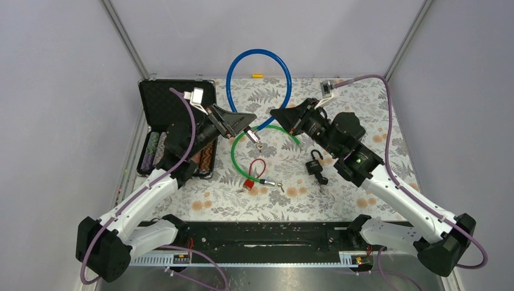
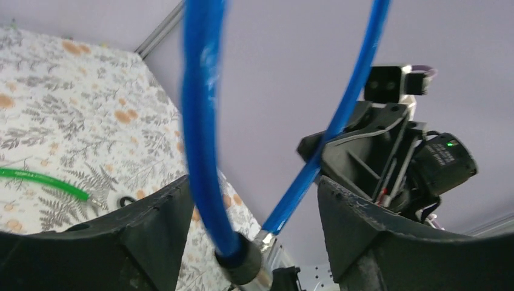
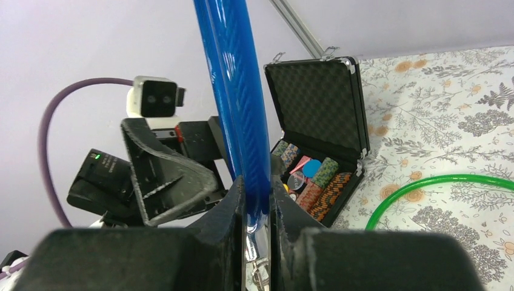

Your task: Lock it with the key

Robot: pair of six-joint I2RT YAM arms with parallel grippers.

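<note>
The blue cable lock [image 1: 257, 53] stands up as a loop above the back of the table. My right gripper [image 1: 277, 115] is shut on one blue strand [image 3: 242, 91] just above its shiny metal end; small silvery key parts [image 3: 259, 273] hang below, between the fingers. My left gripper [image 1: 247, 129] is open. Its fingers [image 2: 163, 212] stand wide on either side of the dark cylindrical lock end [image 2: 242, 262] without touching it. The other strand [image 2: 339, 115] meets that end from the right.
A green cable loop [image 1: 237, 154] lies under the grippers. A small red cable lock [image 1: 250, 182] lies in front of it, and a black padlock [image 1: 315, 165] to the right. An open black case of poker chips [image 1: 159, 103] stands at the left.
</note>
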